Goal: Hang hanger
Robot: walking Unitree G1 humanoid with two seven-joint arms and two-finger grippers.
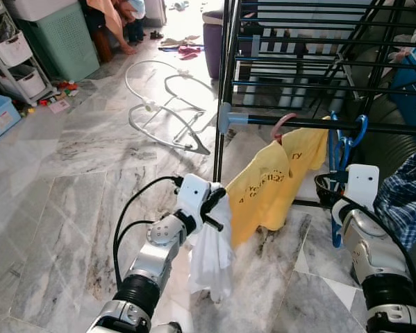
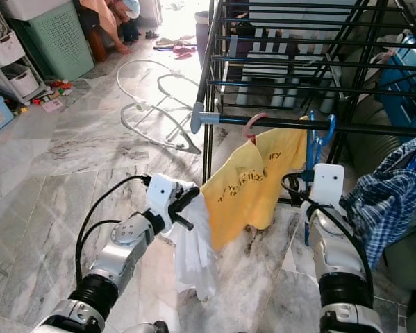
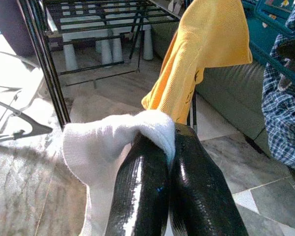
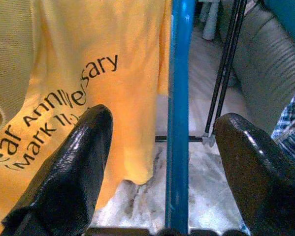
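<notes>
Filling the upper right of the head views, the black drying rack [image 1: 312,41] stands on the marble floor [image 1: 69,180], its lowest front rail [image 1: 319,125] running across the frame's right half. A yellow shirt [image 1: 270,184] hangs from that rail on a pink hanger [image 1: 280,126], drooping toward the frame's centre. At the far right edge a blue checked garment [image 1: 409,194] is draped.

The blue hanger [image 1: 346,149], the task's thing, has its hook over the rail just right of the yellow shirt, its body dropping straight down. The right gripper [image 4: 162,162] sits below the rail at the lower right, fingers spread wide; in the right wrist view the hanger's blue bar runs between them with a gap on each side, so nothing is clamped. The left gripper [image 3: 169,182], lower centre, is pinched tight on a white cloth [image 1: 211,260] that dangles beneath it.

The hanger looks already hung, so the risk lies in withdrawal. If the right arm pulls away at an angle, one finger could catch the bar and lift or swing the hook off the rail. A sideways drift could also brush the yellow shirt and drag its pink hanger along. The white cloth, swinging near the shirt's hem, could snag if the left arm moves.
</notes>
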